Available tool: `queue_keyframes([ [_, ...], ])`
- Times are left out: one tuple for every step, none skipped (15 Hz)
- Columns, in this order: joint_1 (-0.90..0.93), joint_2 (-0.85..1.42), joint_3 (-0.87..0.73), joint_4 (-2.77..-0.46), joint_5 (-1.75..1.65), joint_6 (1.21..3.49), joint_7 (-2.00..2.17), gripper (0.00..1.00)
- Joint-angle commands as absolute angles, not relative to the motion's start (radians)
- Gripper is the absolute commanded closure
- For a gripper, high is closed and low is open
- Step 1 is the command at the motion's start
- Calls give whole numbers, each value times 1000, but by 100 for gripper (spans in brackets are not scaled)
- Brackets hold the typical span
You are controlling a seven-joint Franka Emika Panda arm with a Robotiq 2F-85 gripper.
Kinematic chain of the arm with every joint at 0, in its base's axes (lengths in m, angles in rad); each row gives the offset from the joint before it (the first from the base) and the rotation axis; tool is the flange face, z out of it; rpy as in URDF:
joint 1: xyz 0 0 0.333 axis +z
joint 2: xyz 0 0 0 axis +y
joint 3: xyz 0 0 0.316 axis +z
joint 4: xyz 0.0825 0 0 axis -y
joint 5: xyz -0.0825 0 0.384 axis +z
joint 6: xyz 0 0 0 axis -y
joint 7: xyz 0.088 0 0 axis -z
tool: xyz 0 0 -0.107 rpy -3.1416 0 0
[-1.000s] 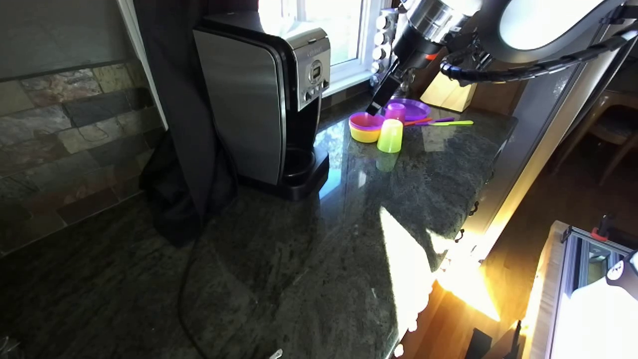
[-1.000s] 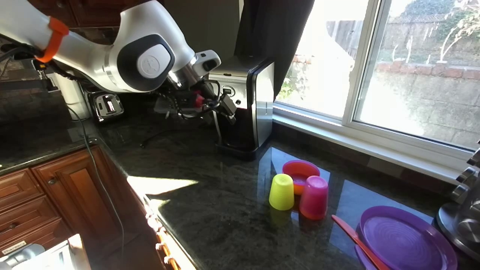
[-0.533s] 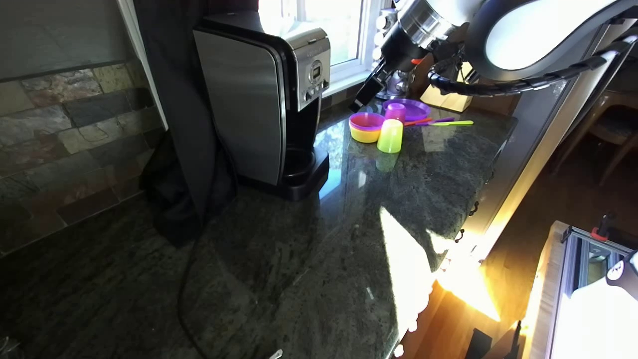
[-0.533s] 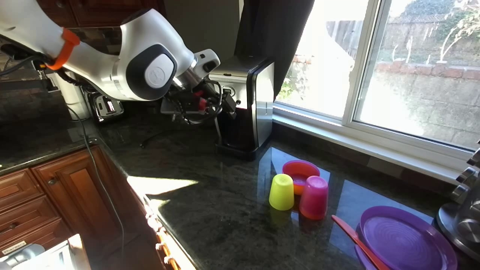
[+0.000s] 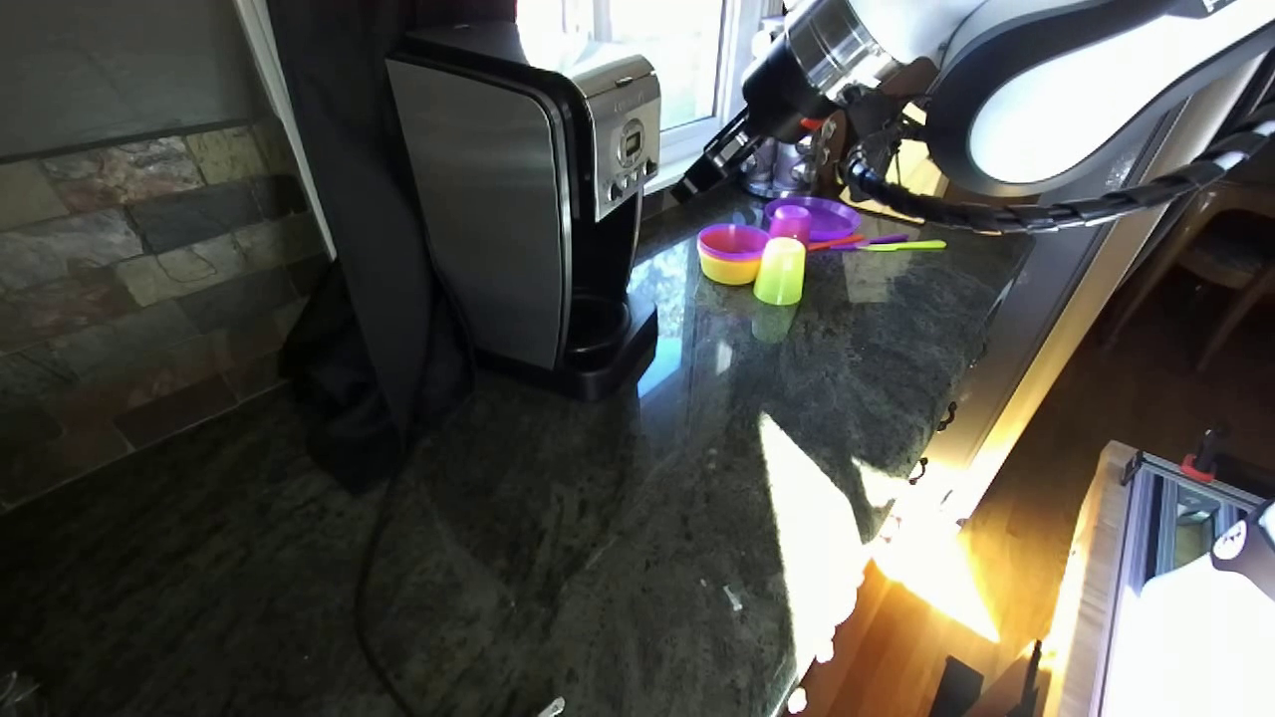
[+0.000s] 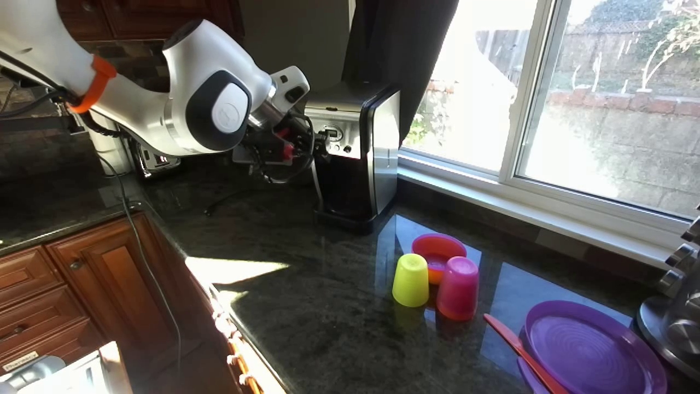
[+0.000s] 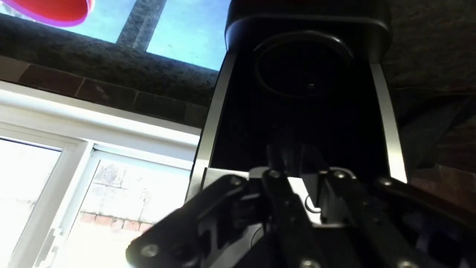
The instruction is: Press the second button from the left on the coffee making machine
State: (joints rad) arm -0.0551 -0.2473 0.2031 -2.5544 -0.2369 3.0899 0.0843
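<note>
Boxy silver-and-black coffee machine (image 5: 488,219) stands beside white-framed window (image 6: 526,109). My black fingers (image 5: 697,182), drawn together, near machine's silver button panel (image 5: 626,149), gap between. Dark stone table (image 5: 687,498) spreads from base (image 5: 608,378) to front edge (image 6: 176,246); upturned yellow-green plastic cup (image 6: 410,280) apart.

Has rounded white arm (image 6: 210,57) | wears orange band (image 6: 99,82), silver collar (image 5: 840,45) | carries thick black cable (image 5: 1046,217) | ends in black gripper (image 5: 686,188) with small shiny screws (image 7: 150,250)
</note>
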Motion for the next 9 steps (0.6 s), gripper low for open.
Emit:
queue_keyframes([
  [-124, -240, 268, -2577, -274, 3166, 152, 100],
  [-127, -240, 274, -2579, -270, 3177, 148, 100],
  [-91, -230, 254, -2579, -238, 3183, 129, 100],
  [-99, -237, 250, -2561, -245, 3148, 113, 99],
  [-95, -235, 250, -2564, -244, 3155, 113, 99],
  [-94, -233, 251, -2565, -244, 3156, 113, 99],
  [-93, -232, 251, -2565, -244, 3156, 113, 99],
  [-93, -232, 251, -2565, -244, 3156, 113, 99],
  [-93, -232, 251, -2565, -244, 3156, 113, 99],
])
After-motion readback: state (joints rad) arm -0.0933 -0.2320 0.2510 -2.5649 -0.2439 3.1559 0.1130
